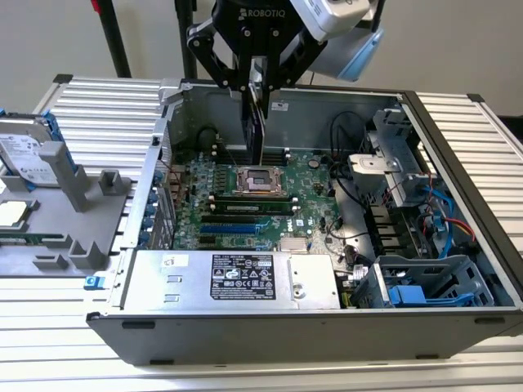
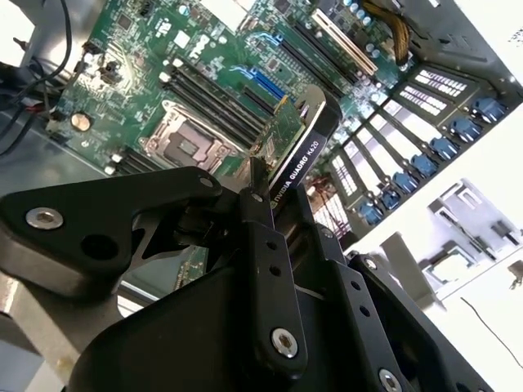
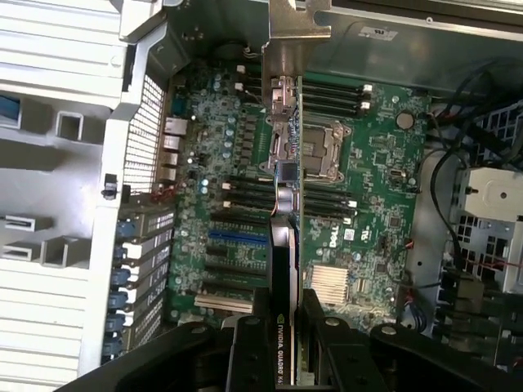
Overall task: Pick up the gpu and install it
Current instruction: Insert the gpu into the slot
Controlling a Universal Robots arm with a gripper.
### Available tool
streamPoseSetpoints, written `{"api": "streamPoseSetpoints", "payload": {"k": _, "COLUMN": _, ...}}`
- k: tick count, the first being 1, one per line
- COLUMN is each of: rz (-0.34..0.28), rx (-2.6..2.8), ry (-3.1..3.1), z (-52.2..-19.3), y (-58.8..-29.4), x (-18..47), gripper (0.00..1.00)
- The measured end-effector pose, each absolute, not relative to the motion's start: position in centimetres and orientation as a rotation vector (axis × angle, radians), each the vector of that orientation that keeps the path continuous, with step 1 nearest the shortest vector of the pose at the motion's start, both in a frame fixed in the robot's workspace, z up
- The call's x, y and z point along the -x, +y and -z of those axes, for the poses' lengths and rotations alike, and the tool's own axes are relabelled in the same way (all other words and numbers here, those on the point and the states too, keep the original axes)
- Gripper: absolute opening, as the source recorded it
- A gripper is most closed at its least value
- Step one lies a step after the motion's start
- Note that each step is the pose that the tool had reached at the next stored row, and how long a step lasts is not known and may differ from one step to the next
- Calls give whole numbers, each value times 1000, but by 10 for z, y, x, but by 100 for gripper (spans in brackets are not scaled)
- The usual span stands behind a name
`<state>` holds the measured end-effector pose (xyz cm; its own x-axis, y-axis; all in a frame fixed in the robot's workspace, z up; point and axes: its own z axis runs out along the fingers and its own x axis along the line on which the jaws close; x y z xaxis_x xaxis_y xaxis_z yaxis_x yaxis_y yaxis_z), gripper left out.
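Observation:
My gripper (image 1: 257, 88) hangs above the open computer case (image 1: 270, 339), shut on the gpu (image 1: 256, 126). The thin card hangs on edge from the fingers, its lower end above the green motherboard (image 1: 315, 192). In the second wrist view the gpu (image 2: 304, 140) shows its black cover between the black fingers (image 2: 260, 214). The first wrist view has the gpu (image 3: 283, 245) edge-on, with its silver bracket (image 3: 288, 37) at the end away from the gripper (image 3: 286, 339). The expansion slots (image 3: 237, 249) lie beside the card, towards the case's slotted rear wall.
A silver power supply (image 1: 237, 278) fills the case's near side. Drive cages (image 1: 425, 282) and loose cables (image 1: 441, 212) sit at the exterior view's right. Outside the case, at the exterior view's left, a grey fixture (image 1: 69, 200) stands with a hard drive (image 1: 29, 155).

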<state>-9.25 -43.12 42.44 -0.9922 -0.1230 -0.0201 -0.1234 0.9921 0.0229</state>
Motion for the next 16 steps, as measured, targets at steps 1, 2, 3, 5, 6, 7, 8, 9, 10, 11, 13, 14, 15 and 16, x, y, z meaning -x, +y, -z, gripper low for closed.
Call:
{"api": "streamPoseSetpoints", "payload": {"k": 1, "rz": -38, "rx": 201, "ry": 3116, "z": -424, "y": -431, "x": 92, "gripper": 0}}
{"api": "streamPoseSetpoints", "payload": {"k": 2, "rz": -38, "rx": 208, "ry": 3116, "z": -424, "y": -431, "x": 92, "gripper": 0}}
{"api": "streamPoseSetpoints", "payload": {"k": 3, "rz": -38, "rx": 217, "ry": 3115, "z": -424, "y": -431, "x": 92, "gripper": 0}}
{"api": "streamPoseSetpoints", "payload": {"k": 5, "rz": -38, "rx": 233, "ry": 3114, "z": -424, "y": -431, "x": 92, "gripper": 0}}
{"api": "streamPoseSetpoints", "payload": {"k": 6, "rz": -38, "rx": 242, "ry": 3114, "z": -424, "y": -431, "x": 92, "gripper": 0}}
{"api": "streamPoseSetpoints", "payload": {"k": 7, "rz": -38, "rx": 250, "ry": 3113, "z": -424, "y": -431, "x": 92, "gripper": 0}}
{"api": "streamPoseSetpoints", "payload": {"k": 8, "rz": -38, "rx": 259, "ry": 3113, "z": -424, "y": -431, "x": 92, "gripper": 0}}
{"api": "streamPoseSetpoints", "payload": {"k": 9, "rz": -38, "rx": 268, "ry": 3112, "z": -424, "y": -431, "x": 92, "gripper": 0}}
{"api": "streamPoseSetpoints", "payload": {"k": 10, "rz": -38, "rx": 277, "ry": 3111, "z": -424, "y": -431, "x": 92, "gripper": 0}}
{"api": "streamPoseSetpoints", "payload": {"k": 11, "rz": -39, "rx": 286, "ry": 3110, "z": -424, "y": -431, "x": 92, "gripper": 0}}
{"api": "streamPoseSetpoints", "payload": {"k": 13, "rz": -39, "rx": 305, "ry": 3109, "z": -424, "y": -431, "x": 92, "gripper": 0}}
{"api": "streamPoseSetpoints", "payload": {"k": 14, "rz": -39, "rx": 315, "ry": 3108, "z": -424, "y": -431, "x": 92, "gripper": 0}}
{"api": "streamPoseSetpoints", "payload": {"k": 15, "rz": -39, "rx": 325, "ry": 3107, "z": -424, "y": -431, "x": 92, "gripper": 0}}
{"api": "streamPoseSetpoints", "payload": {"k": 16, "rz": -39, "rx": 335, "ry": 3106, "z": -424, "y": -431, "x": 92, "gripper": 0}}
